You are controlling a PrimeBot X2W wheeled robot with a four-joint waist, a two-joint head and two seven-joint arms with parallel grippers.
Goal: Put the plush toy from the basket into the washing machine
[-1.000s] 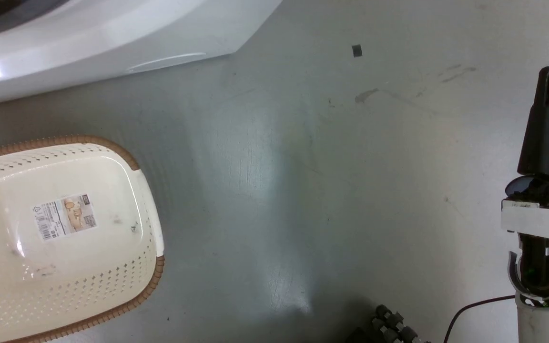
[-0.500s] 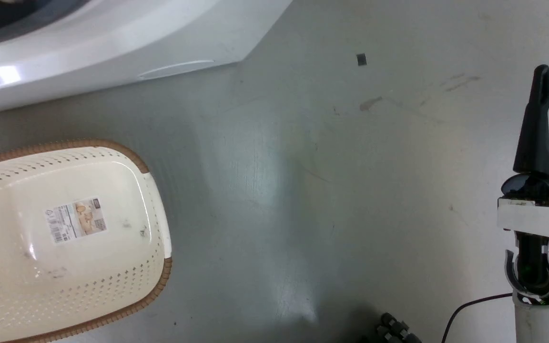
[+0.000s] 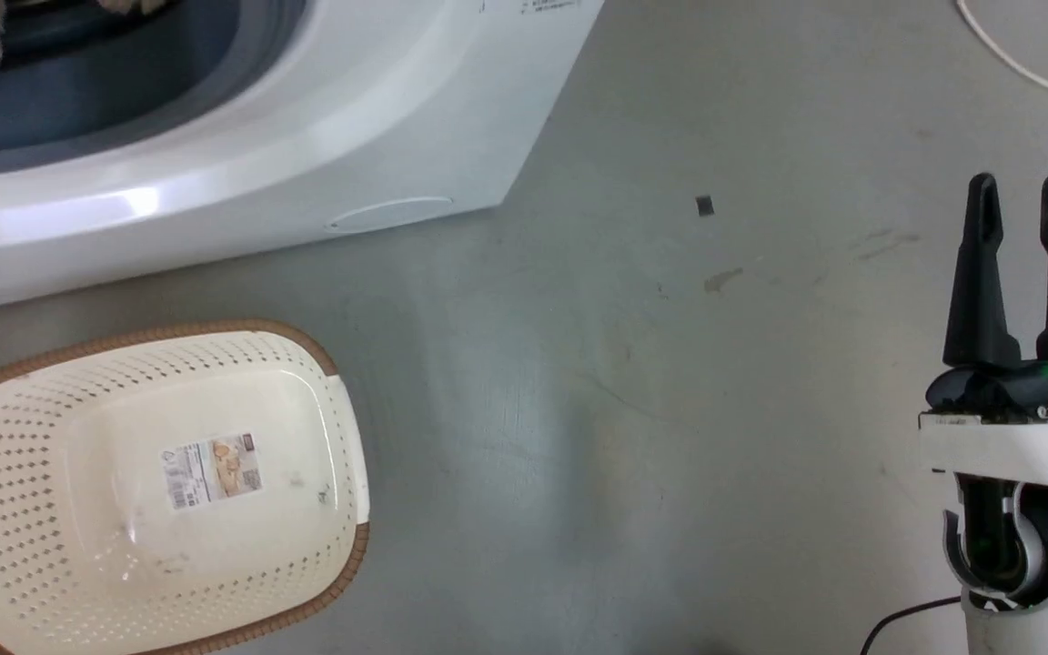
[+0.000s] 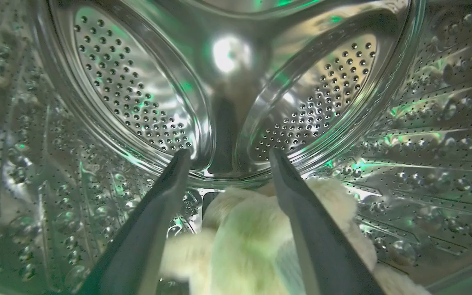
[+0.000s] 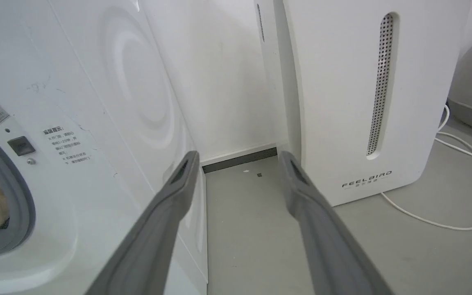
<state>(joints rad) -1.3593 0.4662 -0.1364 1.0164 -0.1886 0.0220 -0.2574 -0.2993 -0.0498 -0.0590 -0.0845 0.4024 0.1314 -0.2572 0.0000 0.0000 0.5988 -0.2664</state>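
- Toy [image 4: 244,241]: in washer [image 3: 351,136], on drum [image 4: 137,94] floor, beneath my left hand [image 4: 228,152].
- Left hand: inside drum, fingers wide apart, gripping nothing.
- My right hand [image 3: 1020,191]: fingers parted, nothing between, over floor [image 3: 624,409] right of washer.
- Basket [image 3: 169,332]: on floor just before washer, label on its bottom.
- FEELBIRD unit [image 5: 342,102]: right of washer.

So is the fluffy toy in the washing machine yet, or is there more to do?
Done: the basket is empty and the plush toy lies in the steel drum of the washing machine. In hand: the left jaws stand open over the toy, so it looks let go. Left: probably just drawing that arm back out. The right jaws hang open, holding nothing.
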